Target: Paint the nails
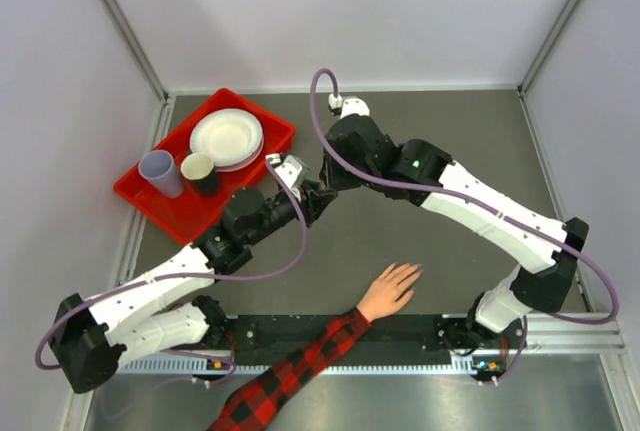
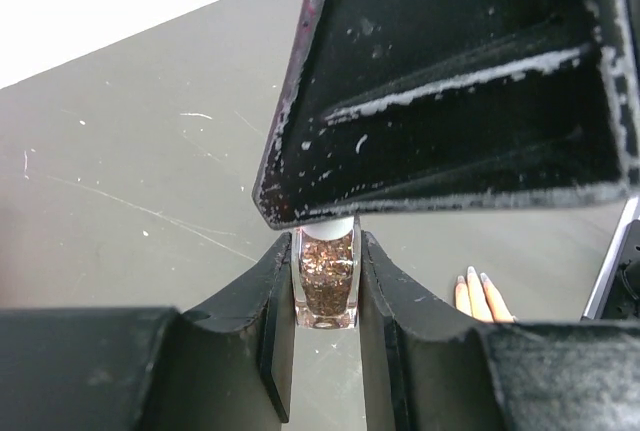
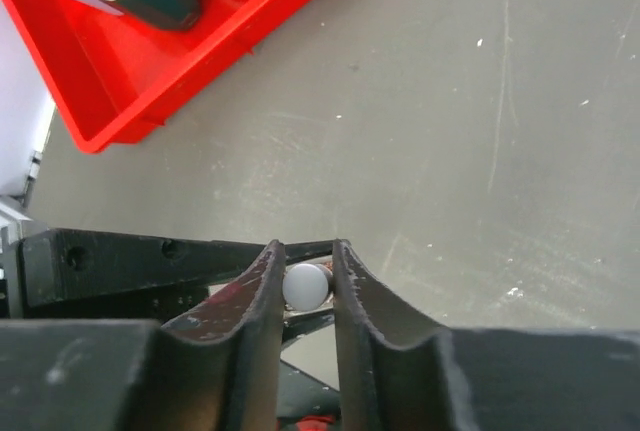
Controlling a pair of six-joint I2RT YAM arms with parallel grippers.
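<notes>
As left hand pinches bottle, cap largely hidden, seemingly white.

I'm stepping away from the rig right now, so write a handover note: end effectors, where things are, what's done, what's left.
Left end effector: shut on the glitter polish bottle.
Right end effector: shut on the white cap, on the bottle.
Hand: flat on the table at its near edge, fingers spread.
Done: bottle and cap gripped.
Left: uncap, then paint the nails; those in view look bare.
</notes>
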